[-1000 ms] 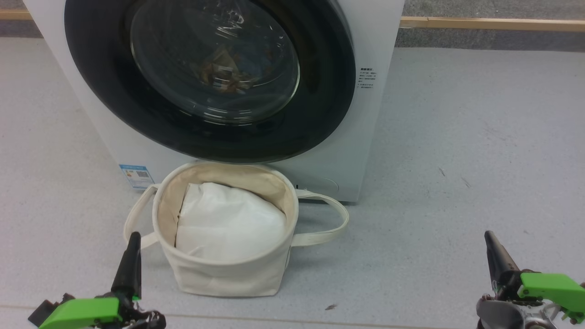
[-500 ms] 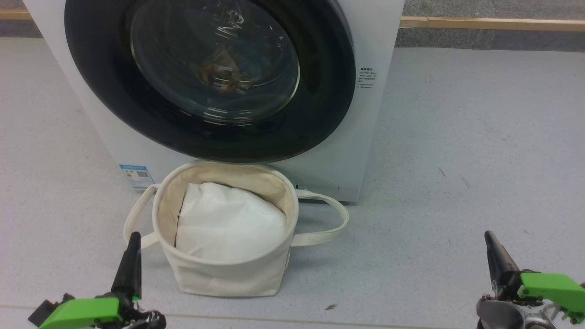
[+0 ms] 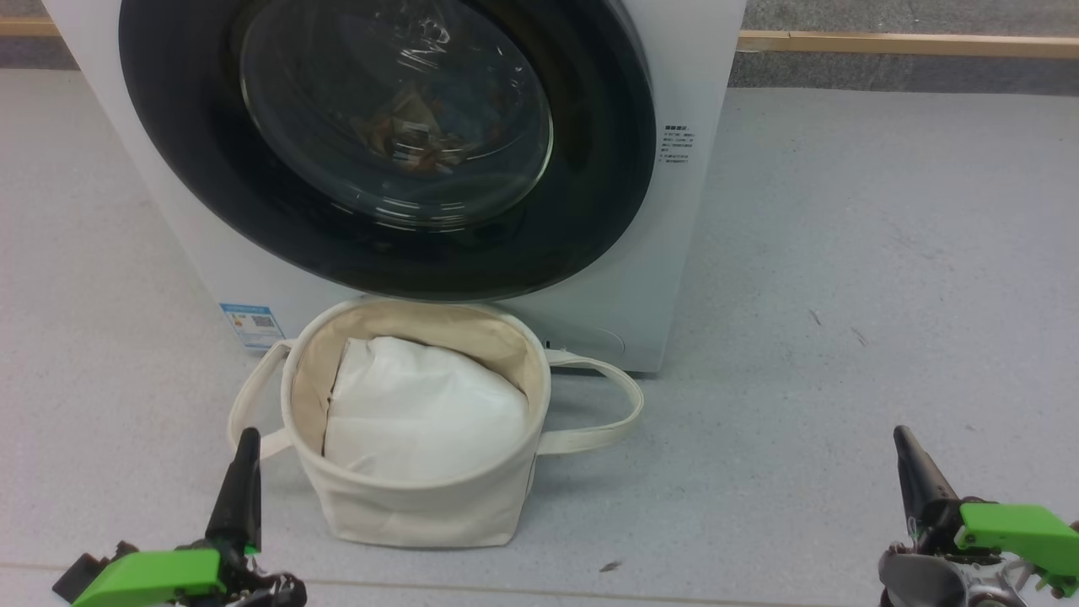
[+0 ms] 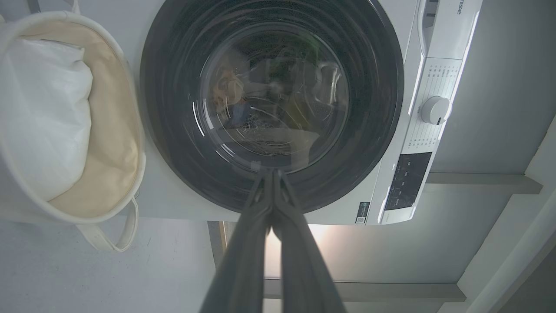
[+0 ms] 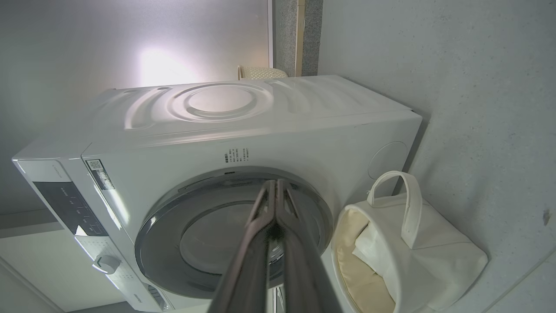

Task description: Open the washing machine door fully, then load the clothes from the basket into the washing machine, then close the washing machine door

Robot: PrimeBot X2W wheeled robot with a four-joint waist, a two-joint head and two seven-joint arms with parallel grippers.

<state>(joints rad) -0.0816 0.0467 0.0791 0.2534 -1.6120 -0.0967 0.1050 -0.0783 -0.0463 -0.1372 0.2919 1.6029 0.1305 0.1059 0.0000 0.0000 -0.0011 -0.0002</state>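
Holds nothing in left gripper [image 3: 247, 434] or right gripper [image 3: 900, 432], both pinched shut, flanking the basket [image 3: 421, 514]. Shows clothes [image 3: 409, 135] behind the closed washing machine door [image 3: 253, 215]. Risks snagging a looping strap [image 3: 590, 438] if reaching forward low.

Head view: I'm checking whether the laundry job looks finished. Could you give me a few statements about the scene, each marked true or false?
1. The washing machine door is shut. True.
2. The basket stands on top of the washing machine. False: it stands on the floor in front of it.
3. A white cushion lies in the basket. True.
4. The left gripper grips the basket. False: its jaws are shut on nothing, clear of the basket.
5. The right gripper has its jaws shut. True.
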